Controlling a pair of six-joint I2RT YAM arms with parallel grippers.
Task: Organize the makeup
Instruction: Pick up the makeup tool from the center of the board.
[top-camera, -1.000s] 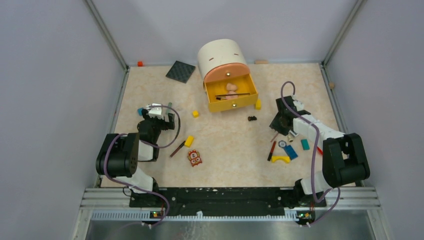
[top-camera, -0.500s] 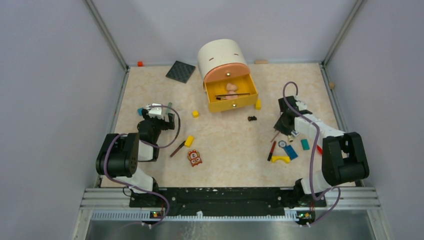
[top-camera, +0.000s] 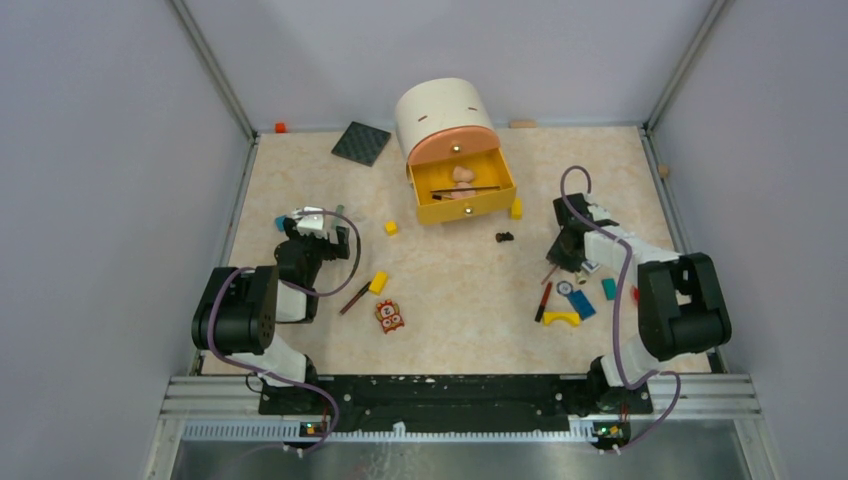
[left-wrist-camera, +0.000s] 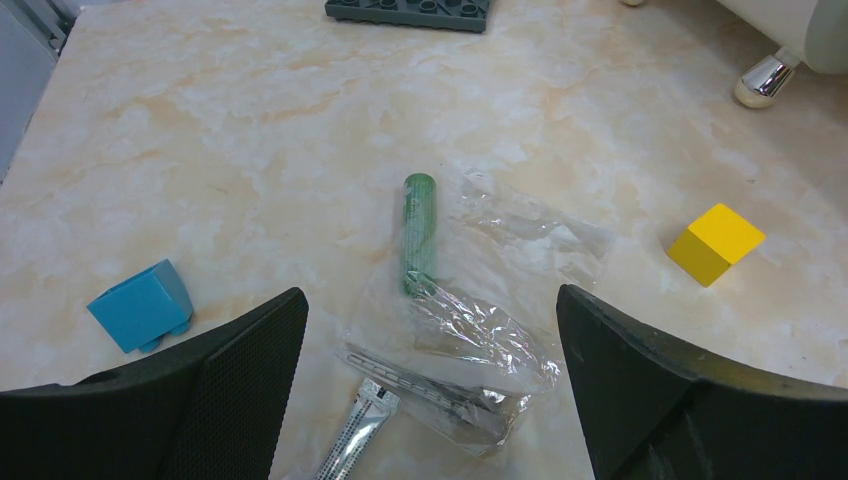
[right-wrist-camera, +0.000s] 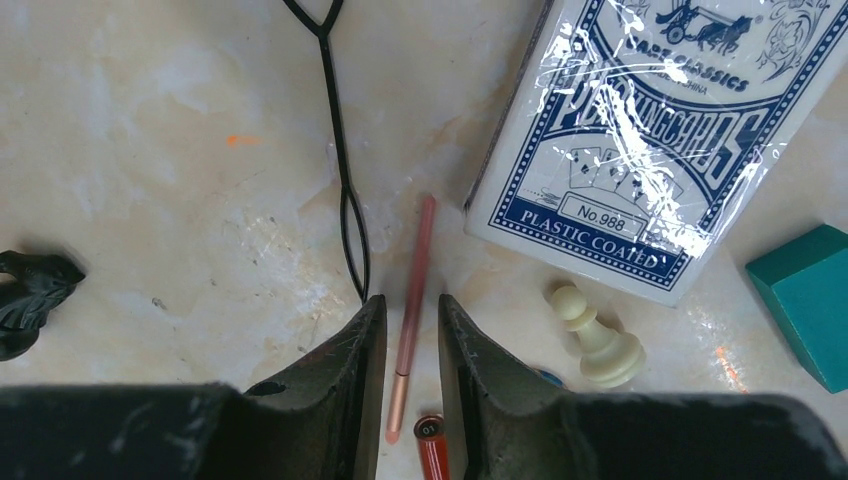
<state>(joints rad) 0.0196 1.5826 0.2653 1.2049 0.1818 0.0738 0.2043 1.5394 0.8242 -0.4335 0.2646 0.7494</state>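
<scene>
Pink pencil (right-wrist-camera: 419, 250) inside the claw (right-wrist-camera: 412, 306)

In your right wrist view, the card box (right-wrist-camera: 640, 130) reads "PINOCHLE" across its middle, "CLASSICS" above that, and "PLASTIC COATED" and "No.988" lower down (blue print under glossy wrap). On the red stick (right-wrist-camera: 432, 450), the end cap seems to show "01".

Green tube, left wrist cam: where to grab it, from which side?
Grip the green tube mid-body, from straight above, closing across its width. It lies flat, pointing away from the open left gripper. Avoid the near end: the clear wrapper lies against it there.
</scene>
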